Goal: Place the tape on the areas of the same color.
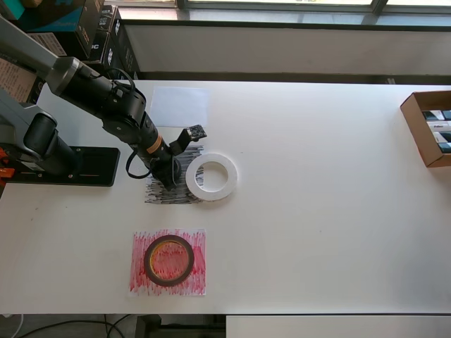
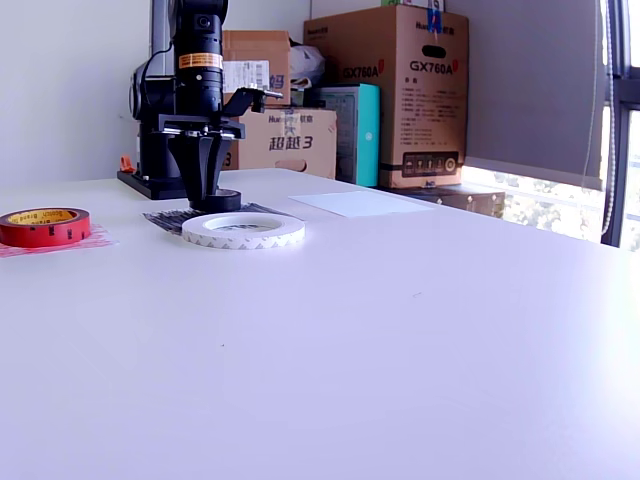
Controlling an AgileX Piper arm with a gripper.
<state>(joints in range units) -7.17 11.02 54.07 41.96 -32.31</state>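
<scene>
While the gripper [image 1: 169,171] is lowered over the scribbled black sheet [image 1: 163,191], its jaws set around the small black roll [image 2: 215,199] resting there, the white ring [image 1: 211,176] is seen just beside it, partly overlapping that sheet, well short of the white sheet [image 1: 180,106].

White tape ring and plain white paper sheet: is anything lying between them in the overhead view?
The edge of the scribbled black sheet and a black part of the gripper separate the wide white tape ring from the plain white paper sheet; the arm's pincer sits off to the ring's left.
</scene>
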